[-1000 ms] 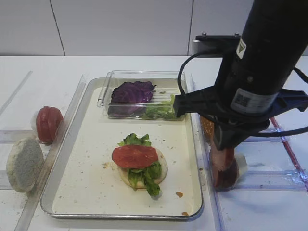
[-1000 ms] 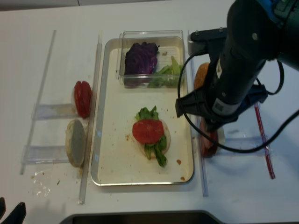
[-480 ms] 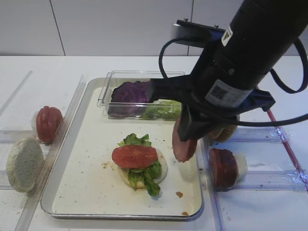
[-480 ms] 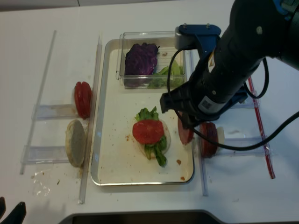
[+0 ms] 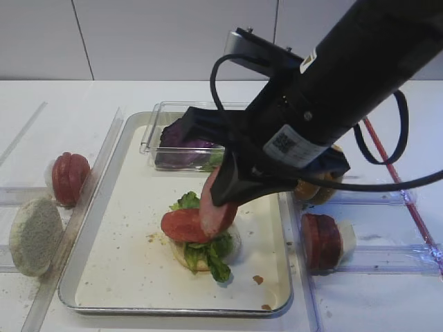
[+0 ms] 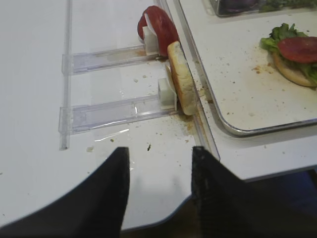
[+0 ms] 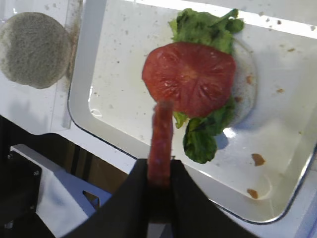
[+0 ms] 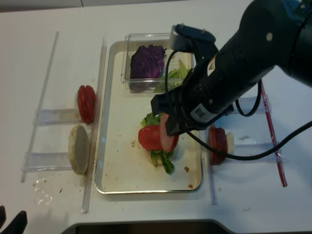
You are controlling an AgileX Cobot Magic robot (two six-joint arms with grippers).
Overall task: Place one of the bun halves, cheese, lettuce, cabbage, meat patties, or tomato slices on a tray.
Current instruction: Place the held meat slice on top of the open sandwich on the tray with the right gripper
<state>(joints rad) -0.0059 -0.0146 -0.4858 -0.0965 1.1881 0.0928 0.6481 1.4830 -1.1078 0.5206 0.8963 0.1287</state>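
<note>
The right hand (image 7: 159, 184) is clenching a meat patty (image 5: 217, 207) by its upper edge, so the disc is hanging on edge, its thin side facing the wrist camera, just above the stack at the middle of the tray (image 5: 104, 273). That stack is sitting on the tray's crumb-flecked floor: a pale bun half (image 7: 245, 84) at the bottom, ruffled green lettuce (image 7: 205, 27) spreading out over it on two sides, and a glossy tomato slice (image 7: 189, 75) lying flat on top. In the high views the patty's lower rim is overlapping the right side of the tomato; whether they are touching cannot be told. At the far end of the tray a clear plastic box (image 8: 141, 36) is holding the purple cabbage (image 8: 146, 61) with more green leaves beside it. Right of the tray, one more patty is standing on edge in a clear rack (image 5: 387, 259). Left of the tray, tomato slices (image 5: 69, 178) and a pale bun half (image 5: 33, 236) are standing upright in another rack on the white surface (image 5: 41, 104). The left hand (image 6: 159, 181) is hovering low over the surface near that rack, its fingers spread apart and gripping nothing.
</note>
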